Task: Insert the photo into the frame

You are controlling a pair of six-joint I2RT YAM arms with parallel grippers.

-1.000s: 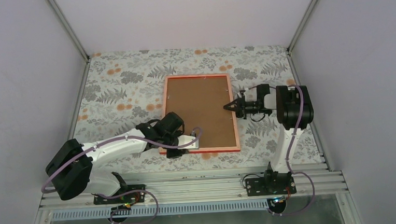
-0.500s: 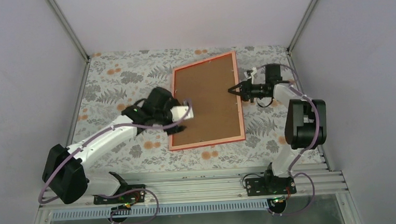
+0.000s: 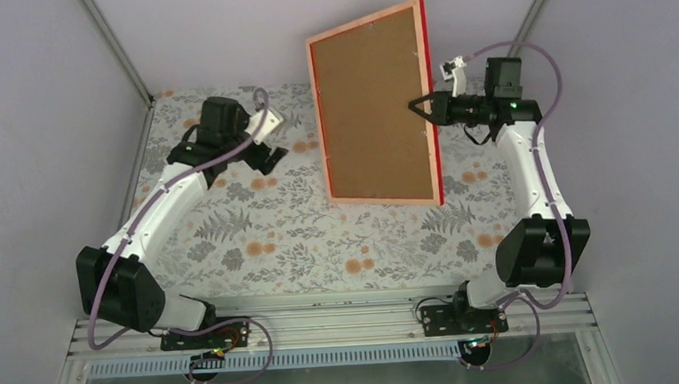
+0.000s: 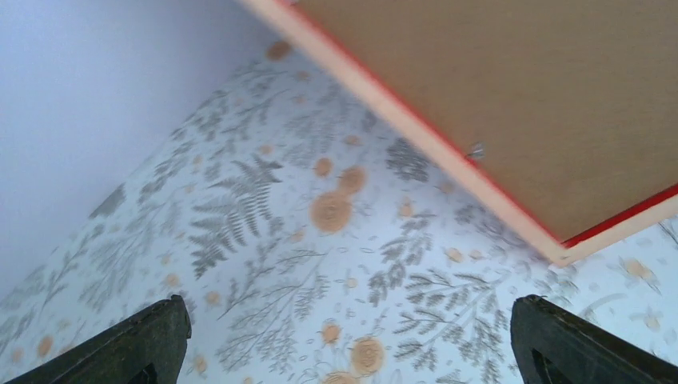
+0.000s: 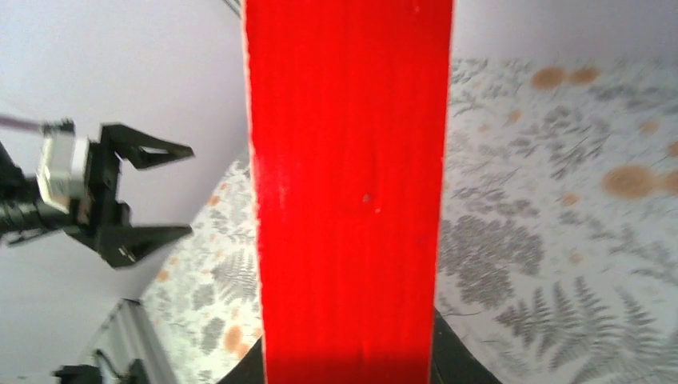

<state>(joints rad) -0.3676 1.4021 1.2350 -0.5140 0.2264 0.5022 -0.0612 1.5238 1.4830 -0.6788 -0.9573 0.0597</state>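
**Operator:** State the present configuration.

**Technician:** The large thin-edged bright red rectangular picture frame (image 3: 435,164) stands tilted, nearly upright, over the floral-patterned bench (image 3: 321,238). Its paler back and the brown backing board (image 3: 372,119) face the overhead camera. The right pincer (image 3: 420,106) is pinching the frame's right-hand edge, and in the wrist view the red edge fills the space between its fingers. The left pincer (image 3: 271,152) is spread wide and holds nothing. It is over the far left of the bench, well apart from the frame.

**Operator:** Where is the printed landscape photo?

**Technician:** It shows in no view. It may lie behind the backing board, but that cannot be confirmed from here.

**Operator:** List the hazards.

**Technician:**
1. Pivot or slip. One pinch on a thin edge carries the whole frame, and most of the weight hangs to one side. The frame may rotate about the grip or slide out and fall.
2. Contents coming loose. If the backing board is not fastened, tilting the frame further may let the board drop away, along with anything behind it.
3. Collision. If the left pincer approaches with its fingers spread, it may strike the upright board and knock the frame out of the grip.
4. Corner strike. Lowering the frame while it is tilted may drive one corner into the bench and twist it free.
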